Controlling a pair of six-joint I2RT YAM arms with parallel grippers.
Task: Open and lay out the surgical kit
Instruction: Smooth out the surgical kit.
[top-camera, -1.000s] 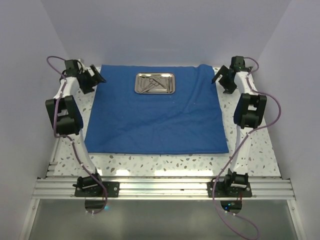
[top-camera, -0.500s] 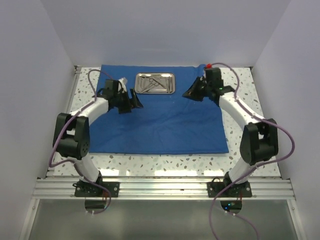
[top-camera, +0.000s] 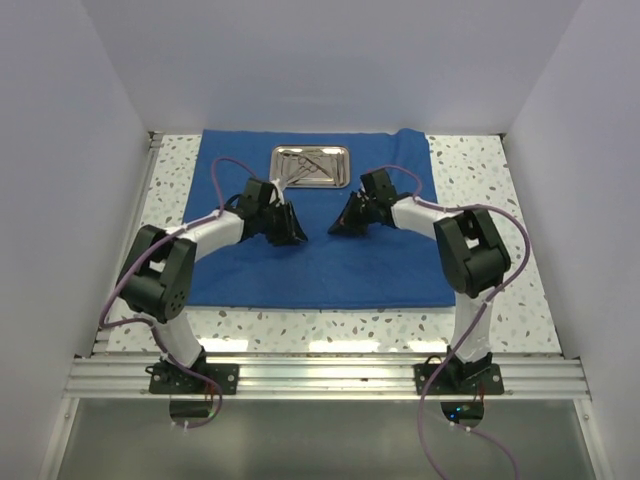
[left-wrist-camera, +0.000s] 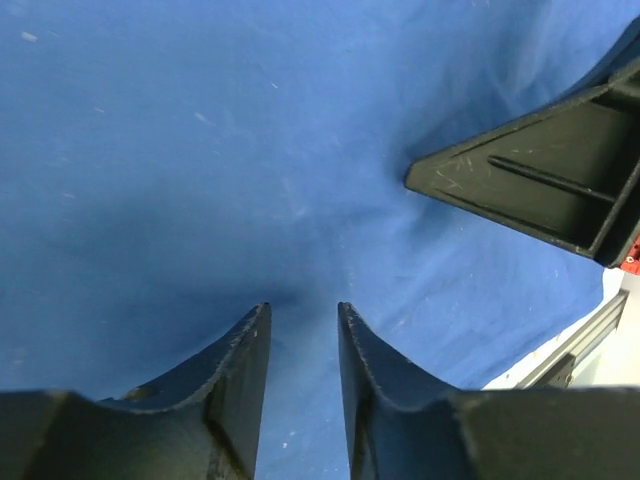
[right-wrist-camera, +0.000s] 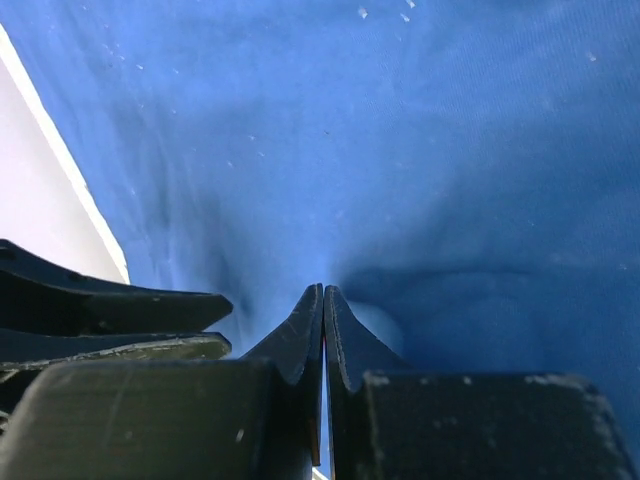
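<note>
The royal-blue cloth (top-camera: 330, 265) of the surgical kit lies spread flat on the table. Its small steel tray (top-camera: 311, 166) sits at the back middle of the cloth with thin steel instruments (top-camera: 299, 165) inside. Both grippers are down on the cloth just in front of the tray, facing each other a short way apart. My left gripper (top-camera: 292, 232) (left-wrist-camera: 303, 308) has a narrow gap between its fingers, with bare cloth (left-wrist-camera: 200, 150) showing in it. My right gripper (top-camera: 338, 226) (right-wrist-camera: 323, 288) is shut, its tips pressed into the cloth (right-wrist-camera: 450, 150), which dimples around them.
The speckled table (top-camera: 480, 160) shows around the cloth, with white walls on three sides. An aluminium rail (top-camera: 330, 378) carrying both arm bases runs along the near edge. Purple cables loop off both arms.
Both arms have swung in from the back corners to the middle of the cloth, in front of the tray. The right gripper has shut and the left one's gap has narrowed.
</note>
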